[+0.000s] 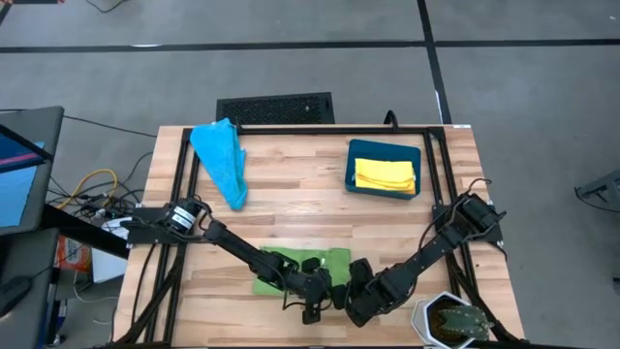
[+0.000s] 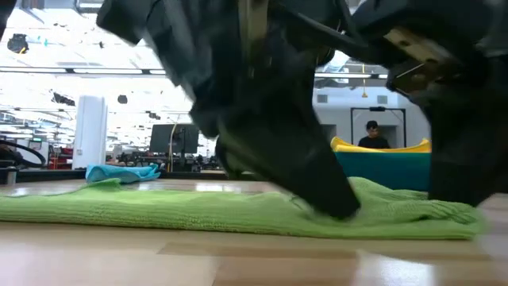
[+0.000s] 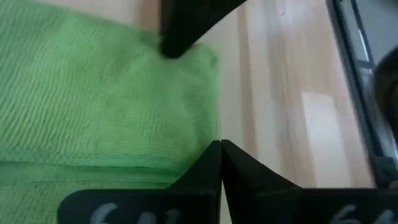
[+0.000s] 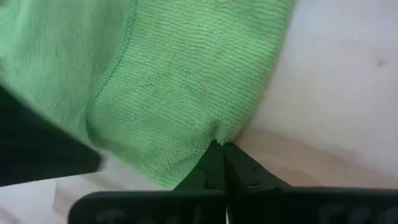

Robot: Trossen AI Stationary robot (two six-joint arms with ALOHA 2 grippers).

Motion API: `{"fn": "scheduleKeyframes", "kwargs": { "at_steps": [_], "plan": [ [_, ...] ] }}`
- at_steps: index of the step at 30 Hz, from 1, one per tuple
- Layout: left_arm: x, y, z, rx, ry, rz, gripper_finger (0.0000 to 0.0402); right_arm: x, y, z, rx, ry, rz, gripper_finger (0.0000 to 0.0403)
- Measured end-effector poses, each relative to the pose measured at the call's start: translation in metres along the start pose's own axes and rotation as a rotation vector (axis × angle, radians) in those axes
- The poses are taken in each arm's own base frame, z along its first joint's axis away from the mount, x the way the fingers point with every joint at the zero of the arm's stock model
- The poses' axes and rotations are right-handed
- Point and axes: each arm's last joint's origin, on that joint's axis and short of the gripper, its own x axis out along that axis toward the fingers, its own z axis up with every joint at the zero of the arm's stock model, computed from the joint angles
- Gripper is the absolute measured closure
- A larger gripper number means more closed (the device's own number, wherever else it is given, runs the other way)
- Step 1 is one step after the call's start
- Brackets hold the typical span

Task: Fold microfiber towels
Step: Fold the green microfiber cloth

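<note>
On the far left of the surface (image 1: pixel 291 184) I see the light blue towel (image 1: pixel 221 160), bunched and untouched, well apart from both arms. Nearer me, at the front edge, the green towel (image 1: pixel 325 260) lies flat, with both arms bent low over it.

My left hand (image 1: pixel 310 312) sits at the towel's front edge; from its wrist camera the two fingertips (image 3: pixel 211 163) meet with no gap, with no cloth between them. My right hand (image 1: pixel 356 308) is just beside it, and its wrist camera shows the fingers (image 4: pixel 216 163) pressed together on the towel's corner, cloth puckering at the tips. So only the right is clamped on the green towel.

Further right, the yellow towel (image 1: pixel 385 174) rests folded inside the dark teal bin (image 1: pixel 353 163). A potted plant (image 1: pixel 453 318) stands at the front right corner.

My worry: my right hand seems to hold only a sliver of hem, so a quick lift could let a corner slip. The hands are also very close together, and they might collide.

Count: three towels, one of each colour; one bin.
</note>
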Motion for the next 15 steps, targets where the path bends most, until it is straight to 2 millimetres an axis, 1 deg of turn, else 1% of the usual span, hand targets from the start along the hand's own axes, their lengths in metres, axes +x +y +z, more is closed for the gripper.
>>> {"fn": "scheduleKeyframes", "kwargs": {
  "at_steps": [2, 5, 7, 10, 12, 15],
  "plan": [
    [-0.013, -0.001, 0.009, 0.003, 0.026, 0.001, 0.0401, 0.001, 0.000, 0.002, 0.002, -0.005, -0.001, 0.0393],
    [-0.038, -0.008, 0.025, 0.039, -0.019, 0.025, 0.0401, 0.001, 0.001, 0.004, 0.005, -0.007, -0.005, 0.0381],
    [-0.046, -0.011, 0.026, 0.085, -0.040, 0.085, 0.0401, 0.001, 0.001, 0.004, 0.003, -0.008, -0.007, 0.0378],
    [-0.044, -0.012, 0.018, 0.131, -0.073, 0.178, 0.0401, 0.002, 0.001, 0.006, 0.004, -0.009, -0.008, 0.0383],
    [-0.033, -0.009, 0.011, 0.121, -0.090, 0.170, 0.0401, 0.002, 0.001, 0.006, 0.002, -0.009, -0.009, 0.0388],
    [-0.015, -0.003, -0.005, 0.116, -0.046, 0.161, 0.0401, 0.002, 0.001, 0.006, 0.001, -0.010, -0.010, 0.0389]
  ]
}}
